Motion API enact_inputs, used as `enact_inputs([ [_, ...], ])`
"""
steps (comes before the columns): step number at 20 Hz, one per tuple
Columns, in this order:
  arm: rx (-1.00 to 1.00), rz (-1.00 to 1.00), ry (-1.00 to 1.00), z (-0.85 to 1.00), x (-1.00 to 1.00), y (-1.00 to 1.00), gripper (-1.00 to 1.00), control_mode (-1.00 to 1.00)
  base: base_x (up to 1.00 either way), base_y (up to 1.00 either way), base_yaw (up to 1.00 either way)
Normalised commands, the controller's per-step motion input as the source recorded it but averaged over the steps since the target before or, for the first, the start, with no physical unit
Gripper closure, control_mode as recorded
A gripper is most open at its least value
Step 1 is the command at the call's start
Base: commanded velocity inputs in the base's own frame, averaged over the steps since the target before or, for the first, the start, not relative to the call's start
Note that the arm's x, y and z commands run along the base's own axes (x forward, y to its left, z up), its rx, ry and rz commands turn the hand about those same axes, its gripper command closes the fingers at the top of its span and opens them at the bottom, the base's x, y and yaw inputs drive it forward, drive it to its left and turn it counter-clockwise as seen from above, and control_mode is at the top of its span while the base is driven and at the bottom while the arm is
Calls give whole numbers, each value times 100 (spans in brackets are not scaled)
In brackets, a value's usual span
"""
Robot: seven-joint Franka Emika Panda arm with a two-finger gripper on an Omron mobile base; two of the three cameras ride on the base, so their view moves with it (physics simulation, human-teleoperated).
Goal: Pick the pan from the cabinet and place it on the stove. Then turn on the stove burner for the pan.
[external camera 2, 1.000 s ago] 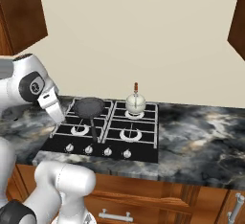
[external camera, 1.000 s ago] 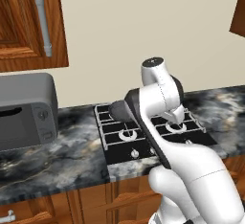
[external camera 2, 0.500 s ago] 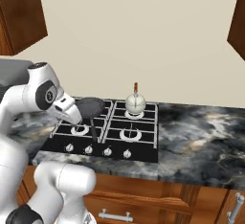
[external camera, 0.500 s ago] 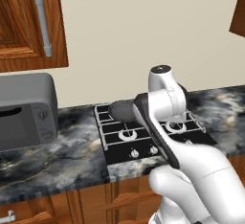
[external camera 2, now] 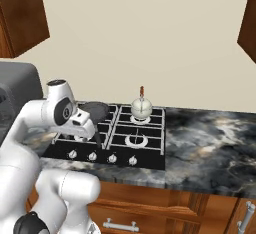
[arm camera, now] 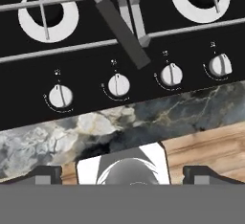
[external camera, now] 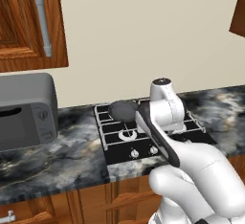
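Low over the front edge of the stove (arm camera: 143, 7), the end effector (arm camera: 123, 173) hung with its two dark fingertips (arm camera: 45, 174) spread wide and nothing between them, released. It faced down onto the row of four silver knobs (arm camera: 118, 84) across the middle of the hand view, with the veined stone surface (arm camera: 143, 117) and a strip of brown wood below them.

Compared with the frames from half a second and a second before, the arm had folded down and drawn back toward the base; in the right base view the wrist had dropped from beside the rear-left burner to the front-left part of the cooktop. The base cameras had not shifted, so that was the arm's own motion.

Above the knobs, the pan's dark handle (arm camera: 119, 24) ran diagonally down from the top of the hand view across the pale grates, ending just short of the knob row. The pan (external camera: 123, 109) itself sat on the rear-left burner in the left base view, apart from the end effector. The white kettle (external camera 2: 141, 108) stood on the rear-right burner. The cabinet (external camera: 28, 22) hung in the upper left.

Placing therefore looked finished, and the retreat to the knobs suggested the burner step was next. Which knob serves the pan's burner could not be read from the tiny markings.
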Motion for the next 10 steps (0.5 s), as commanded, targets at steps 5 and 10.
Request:
enact_inputs([
  [5, 4, 13, 2, -32, 28, -23, -100, -100, 0, 0, 0],
  [10, 7, 13, 0, -44, 12, -21, -100, -100, 0, 0, 0],
])
